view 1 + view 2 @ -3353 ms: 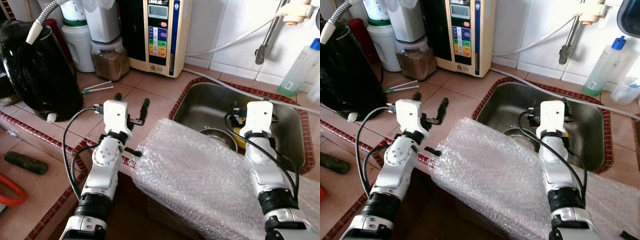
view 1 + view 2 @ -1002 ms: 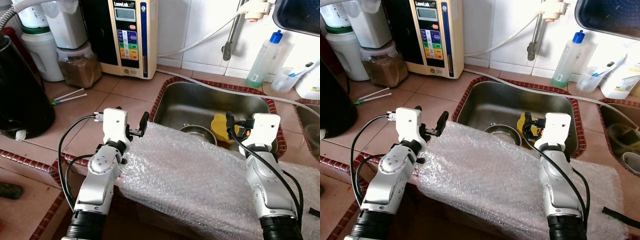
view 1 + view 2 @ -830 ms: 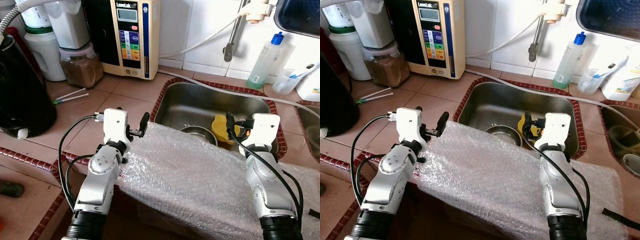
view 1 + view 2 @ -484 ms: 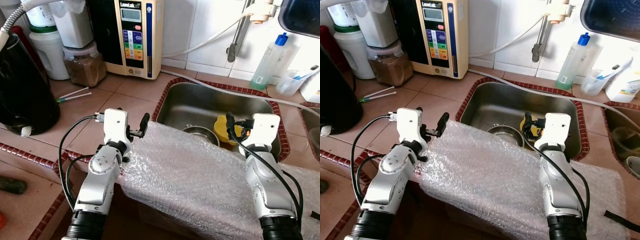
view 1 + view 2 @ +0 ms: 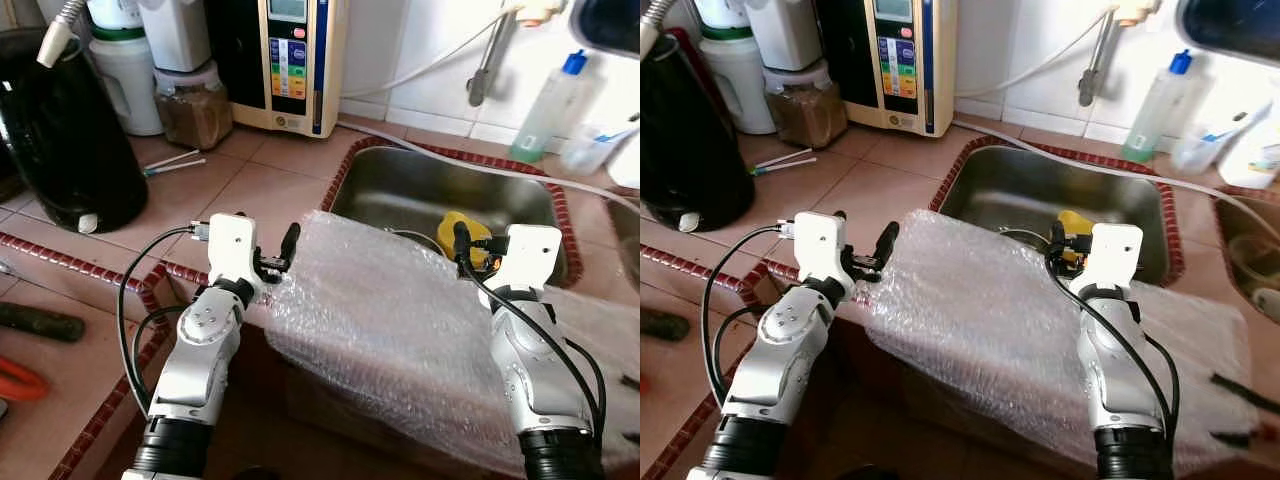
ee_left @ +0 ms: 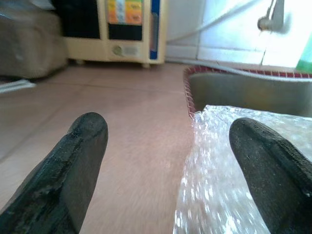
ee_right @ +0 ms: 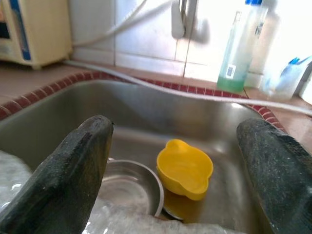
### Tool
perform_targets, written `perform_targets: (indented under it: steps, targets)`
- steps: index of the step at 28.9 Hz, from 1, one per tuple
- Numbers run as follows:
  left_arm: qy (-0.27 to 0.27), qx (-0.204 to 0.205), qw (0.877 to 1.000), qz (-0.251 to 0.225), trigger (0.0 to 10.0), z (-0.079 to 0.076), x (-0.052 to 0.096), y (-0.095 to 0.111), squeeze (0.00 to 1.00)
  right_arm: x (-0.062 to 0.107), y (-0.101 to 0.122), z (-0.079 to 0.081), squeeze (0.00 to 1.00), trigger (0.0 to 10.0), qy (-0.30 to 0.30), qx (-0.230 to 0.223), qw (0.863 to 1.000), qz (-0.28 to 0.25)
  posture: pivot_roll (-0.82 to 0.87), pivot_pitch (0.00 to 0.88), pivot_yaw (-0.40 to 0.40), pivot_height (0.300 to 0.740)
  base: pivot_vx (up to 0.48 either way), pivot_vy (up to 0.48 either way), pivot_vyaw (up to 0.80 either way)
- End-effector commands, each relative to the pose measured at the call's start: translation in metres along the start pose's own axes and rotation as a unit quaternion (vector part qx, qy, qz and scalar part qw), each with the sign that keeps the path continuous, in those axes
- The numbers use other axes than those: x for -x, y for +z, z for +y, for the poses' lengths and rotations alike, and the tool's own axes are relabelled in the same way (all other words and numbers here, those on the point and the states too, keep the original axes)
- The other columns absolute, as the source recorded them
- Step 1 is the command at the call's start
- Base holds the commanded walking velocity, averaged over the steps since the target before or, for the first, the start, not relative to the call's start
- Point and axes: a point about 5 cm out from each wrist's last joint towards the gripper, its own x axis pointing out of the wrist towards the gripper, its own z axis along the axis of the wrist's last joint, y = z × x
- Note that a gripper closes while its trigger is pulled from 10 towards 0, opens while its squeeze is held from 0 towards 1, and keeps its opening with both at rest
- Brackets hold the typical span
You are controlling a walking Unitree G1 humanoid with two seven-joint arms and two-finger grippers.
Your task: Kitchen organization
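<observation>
Left tool is spread wide, fingers well apart, hovering low over the tiled desk right at the near left edge of the bubble wrap. One finger stands just beside the wrap's corner; from the wrist camera the other side shows only bare tile, and nothing sits between the two pads.

Right tool is wide as well, holding nothing, poised at the sink's near rim above the far right edge of the wrap. Looking along its fingers, there's a yellow bowl down in the basin, touching a steel bowl beside it (the steel one is partly covered by the wrap's edge).

The wrap itself is draped from the sink's front rim down over the desk edge toward the robot, lying between the two silver arms.

Further out, on the left: a black kettle, a brown-filled jar, a white jug, and a cream appliance with a button panel against the wall. Two white sticks lie on the tile before the jar. Behind the sink, a hose runs along the wall to a tap, and a clear bottle with a blue cap stands at the right.
</observation>
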Motion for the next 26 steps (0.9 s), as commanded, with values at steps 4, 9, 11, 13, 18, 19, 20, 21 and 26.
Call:
perform_targets:
  steps: [4, 9, 11, 13, 18, 19, 20, 21, 26]
  targets:
    - [-0.006, 0.001, 1.000, -0.001, 10.0, -0.002, -0.002, 0.003, 0.00, -0.003, 0.014, -0.003, 0.00, 10.0, -0.005, 0.001, 0.999, -0.037, 0.00, 0.000, 0.014, 0.740, -0.274, 0.000, 0.00]
    - [-0.007, 0.002, 1.000, -0.002, 10.0, -0.002, -0.002, 0.003, 0.00, -0.005, 0.022, -0.004, 0.00, 10.0, -0.002, 0.010, 0.998, -0.056, -0.01, 0.000, 0.016, 0.740, -0.281, 0.000, 0.00]
    - [-0.007, 0.002, 1.000, -0.002, 10.0, -0.002, -0.003, 0.003, 0.00, -0.005, 0.022, -0.004, 0.00, 10.0, -0.002, 0.010, 0.998, -0.057, -0.01, 0.000, 0.016, 0.740, -0.279, 0.000, 0.00]
    - [-0.007, 0.002, 1.000, -0.002, 10.0, -0.002, -0.002, 0.003, 0.00, -0.005, 0.021, -0.004, 0.00, 10.0, -0.002, 0.011, 0.998, -0.056, -0.01, 0.000, 0.015, 0.740, -0.274, 0.000, 0.00]
    - [-0.007, 0.002, 1.000, -0.001, 10.0, -0.002, -0.002, 0.003, 0.00, -0.003, 0.019, -0.003, 0.00, 10.0, 0.002, 0.013, 0.999, -0.053, -0.01, 0.000, 0.014, 0.740, -0.277, 0.000, 0.00]
    - [-0.007, 0.001, 1.000, -0.001, 10.0, -0.002, -0.002, 0.003, 0.00, -0.003, 0.018, -0.003, 0.00, 10.0, 0.002, 0.013, 0.999, -0.052, -0.01, 0.000, 0.014, 0.740, -0.274, 0.000, 0.00]
    - [-0.007, 0.001, 1.000, -0.001, 10.0, -0.002, -0.002, 0.003, 0.00, -0.002, 0.018, -0.002, 0.00, 10.0, 0.002, 0.013, 0.999, -0.052, -0.01, 0.000, 0.014, 0.740, -0.274, 0.000, 0.00]
    - [-0.007, 0.002, 1.000, 0.000, 10.0, -0.002, -0.002, 0.003, 0.00, -0.002, 0.018, -0.002, 0.00, 10.0, 0.002, 0.013, 0.999, -0.051, -0.01, 0.000, 0.014, 0.740, -0.266, 0.000, 0.00]
    - [-0.007, 0.004, 1.000, 0.003, 10.0, -0.002, -0.002, 0.002, 0.00, -0.002, 0.016, 0.001, 0.00, 10.0, 0.004, 0.014, 0.999, -0.047, -0.01, 0.000, 0.014, 0.740, -0.270, 0.000, 0.00]
